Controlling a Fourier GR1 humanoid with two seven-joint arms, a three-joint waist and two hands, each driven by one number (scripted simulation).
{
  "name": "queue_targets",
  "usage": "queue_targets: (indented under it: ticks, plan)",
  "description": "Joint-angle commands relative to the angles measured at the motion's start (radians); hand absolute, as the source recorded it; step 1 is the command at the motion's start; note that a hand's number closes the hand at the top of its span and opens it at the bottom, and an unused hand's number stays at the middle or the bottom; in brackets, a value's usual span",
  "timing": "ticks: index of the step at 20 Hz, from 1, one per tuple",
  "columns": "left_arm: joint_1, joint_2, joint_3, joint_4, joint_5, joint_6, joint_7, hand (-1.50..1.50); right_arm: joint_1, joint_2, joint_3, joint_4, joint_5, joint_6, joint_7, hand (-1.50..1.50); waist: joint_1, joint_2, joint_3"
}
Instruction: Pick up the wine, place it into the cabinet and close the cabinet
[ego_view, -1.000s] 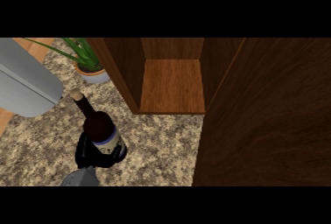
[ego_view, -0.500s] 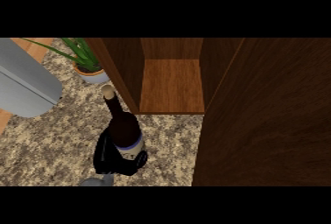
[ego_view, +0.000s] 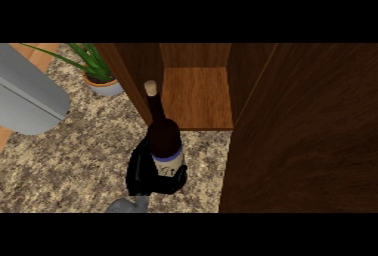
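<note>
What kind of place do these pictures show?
Most likely a home kitchen: a speckled stone counter, an open wooden cabinet standing on it, a potted plant beside it, and a wine bottle held by a robot hand.

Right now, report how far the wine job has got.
Done: the wine bottle is picked up, gripped by the hand. In hand: its cork end sits at the open cabinet's front edge. Left: set it on the shelf, then close the door.
</note>
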Motion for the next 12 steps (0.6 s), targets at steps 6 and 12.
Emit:
queue_targets:
  ticks: [6,12]
  plan:
    - [-0.119,0.000,-0.095,0.175,0.147,0.084,-0.115,1.50,0.101,0.038,0.063,-0.014,-0.004,0.025,-0.085,-1.50,-0.002,0.000,0.000]
    - [-0.283,0.000,-0.028,0.323,0.193,0.015,-0.143,1.50,0.095,0.022,0.037,-0.024,-0.021,0.038,-0.074,-1.50,-0.004,0.001,0.000]
